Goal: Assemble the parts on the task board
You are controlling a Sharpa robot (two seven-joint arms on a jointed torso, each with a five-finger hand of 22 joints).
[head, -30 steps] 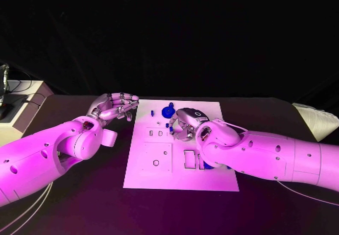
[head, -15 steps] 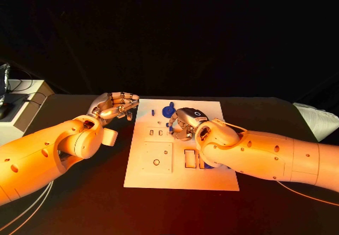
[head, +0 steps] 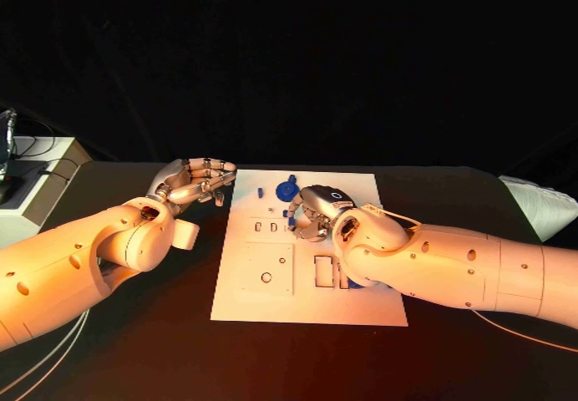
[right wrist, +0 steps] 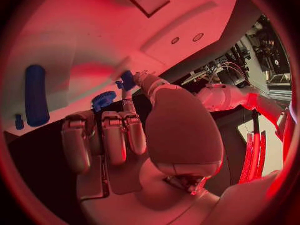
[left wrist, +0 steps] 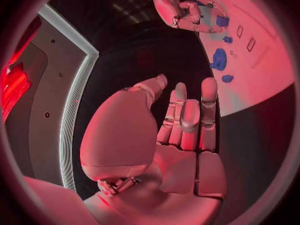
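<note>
The white board (head: 307,276) lies lengthwise down the middle of the dark worktop (head: 144,351), with bare worktop along both long edges and at the near end. The left hand (head: 193,181) hovers just off the board's far left corner, fingers curled in, holding nothing. The right hand (head: 316,210) sits over the board's far middle, pinching a small blue part (right wrist: 127,80) at its fingertips. Just beyond it a blue gear (head: 286,190) lies on the board. A blue rod (right wrist: 36,94) lies flat on the board, long axis along its length.
</note>
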